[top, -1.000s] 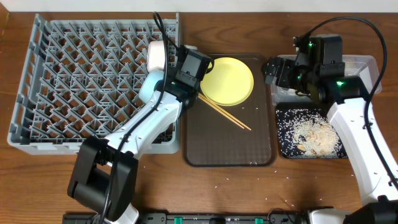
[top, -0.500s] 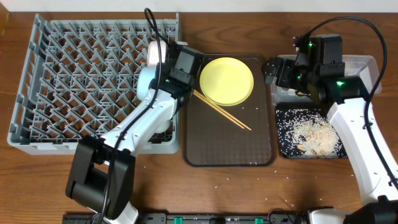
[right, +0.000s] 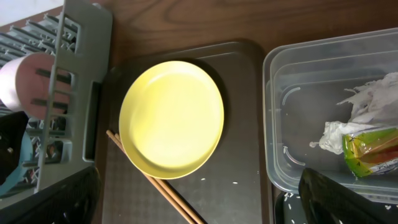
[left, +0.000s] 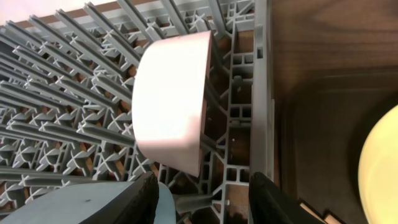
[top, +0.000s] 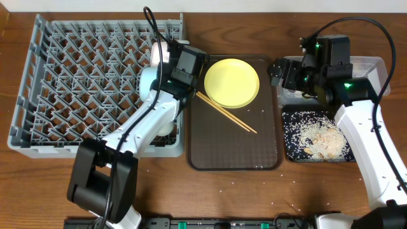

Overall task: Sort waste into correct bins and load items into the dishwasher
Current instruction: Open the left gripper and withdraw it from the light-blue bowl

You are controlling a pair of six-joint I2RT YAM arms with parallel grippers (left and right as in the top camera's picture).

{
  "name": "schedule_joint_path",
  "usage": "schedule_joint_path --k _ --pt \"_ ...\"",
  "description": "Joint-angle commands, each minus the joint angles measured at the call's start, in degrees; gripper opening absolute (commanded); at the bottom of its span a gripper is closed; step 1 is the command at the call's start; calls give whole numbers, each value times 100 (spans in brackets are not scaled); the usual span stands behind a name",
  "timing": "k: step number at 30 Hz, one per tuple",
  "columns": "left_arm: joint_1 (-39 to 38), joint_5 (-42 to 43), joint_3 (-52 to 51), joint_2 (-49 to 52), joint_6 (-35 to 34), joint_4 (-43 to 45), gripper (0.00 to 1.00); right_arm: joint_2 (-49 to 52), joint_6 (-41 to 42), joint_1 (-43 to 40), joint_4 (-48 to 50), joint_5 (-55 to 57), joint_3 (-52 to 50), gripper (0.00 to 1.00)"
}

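Note:
The grey dish rack (top: pixel 95 83) fills the left. A white bowl (left: pixel 171 102) stands on edge among its pegs, with a light blue bowl (left: pixel 81 202) beside it; both show from overhead, the white bowl (top: pixel 157 56) and blue bowl (top: pixel 147 79). My left gripper (left: pixel 205 202) is open and empty over the rack's right edge, its left finger next to the blue bowl. The yellow plate (top: pixel 231 83) and the chopsticks (top: pixel 226 111) lie on the brown tray. My right gripper (right: pixel 199 205) is open and empty above the clear tub's left edge. The small white cup is out of view.
The clear tub (right: pixel 311 74) holds the crumpled napkin (right: pixel 367 112) and the yellow-green wrapper (right: pixel 370 152). The black tray (top: pixel 318 137) holds rice and beige scraps. The brown tray (top: pixel 235 149) lies between rack and bins. Stray rice grains dot the table front.
My left gripper has moved left from the brown tray's corner to over the rack's right edge. The right arm has not moved.

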Motion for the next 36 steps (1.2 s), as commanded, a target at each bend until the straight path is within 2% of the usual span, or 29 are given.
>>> schedule_joint_path --k 1,9,12,23,36 --pt "46 -114 94 201 103 26 48 -11 0 15 -2 55 68 99" --pt "76 -160 94 223 442 216 49 -11 0 15 -2 55 68 99" --pt "76 -350 94 223 450 232 48 -11 0 15 -2 55 68 99" --pt "76 -243 94 223 450 164 48 -11 0 15 -2 52 68 99" --pt "125 -627 94 245 791 212 49 -11 0 15 -4 55 68 99"
